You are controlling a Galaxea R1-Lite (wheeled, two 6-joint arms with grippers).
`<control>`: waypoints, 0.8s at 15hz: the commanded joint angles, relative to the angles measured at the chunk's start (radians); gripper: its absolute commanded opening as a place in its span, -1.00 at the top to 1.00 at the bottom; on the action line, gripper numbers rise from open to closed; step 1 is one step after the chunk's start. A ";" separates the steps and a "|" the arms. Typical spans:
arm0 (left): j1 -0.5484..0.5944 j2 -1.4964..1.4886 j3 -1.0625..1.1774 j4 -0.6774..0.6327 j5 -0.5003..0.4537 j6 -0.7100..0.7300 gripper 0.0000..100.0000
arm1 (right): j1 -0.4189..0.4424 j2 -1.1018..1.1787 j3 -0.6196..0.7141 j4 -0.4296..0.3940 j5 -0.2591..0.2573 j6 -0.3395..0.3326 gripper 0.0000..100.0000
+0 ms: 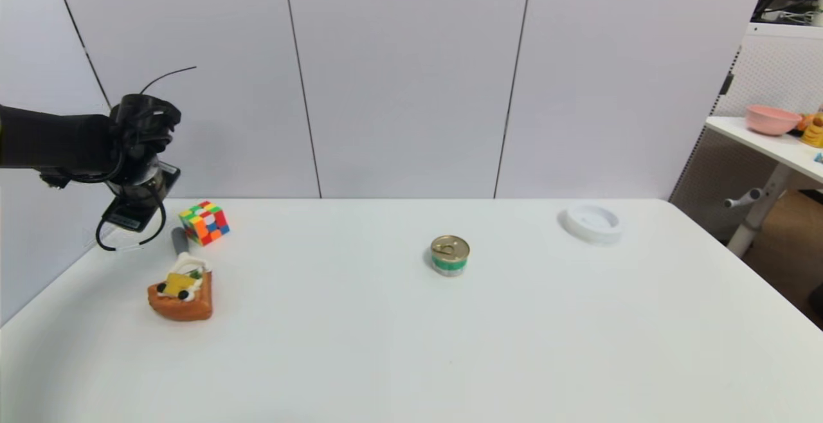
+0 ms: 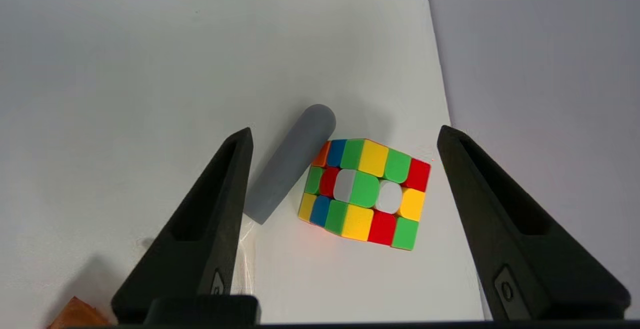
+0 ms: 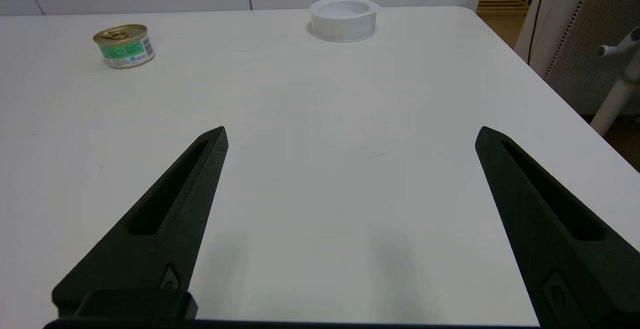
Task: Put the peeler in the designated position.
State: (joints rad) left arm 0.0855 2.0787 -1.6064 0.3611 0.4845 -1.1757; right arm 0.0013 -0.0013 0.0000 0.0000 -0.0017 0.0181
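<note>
Nothing is moved yet. My left gripper (image 2: 345,139) hangs wide open and empty above the peeler (image 2: 290,164), which lies touching, I think, the puzzle cube (image 2: 365,194). Grasping and placing remain; my right gripper (image 3: 350,134) waits open.

1. The peeler (image 1: 181,251) lies on the tabletop (image 1: 411,346), just left of the puzzle cube (image 1: 204,222).
2. A toy cake slice (image 1: 182,293) sits in front of the cube, over the peeler's head.
3. A tin can (image 1: 449,255) stands well right of the cube; a round dish (image 1: 592,222) farther right still.
</note>
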 commanded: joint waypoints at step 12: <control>-0.007 -0.818 0.448 -0.001 -0.606 0.961 -1.00 | 0.000 0.001 0.002 0.000 0.000 0.000 -1.00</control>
State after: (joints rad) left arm 0.0783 1.5198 -1.3513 0.3617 0.1104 -0.4185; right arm 0.0004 -0.0013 0.0000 0.0000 -0.0017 0.0183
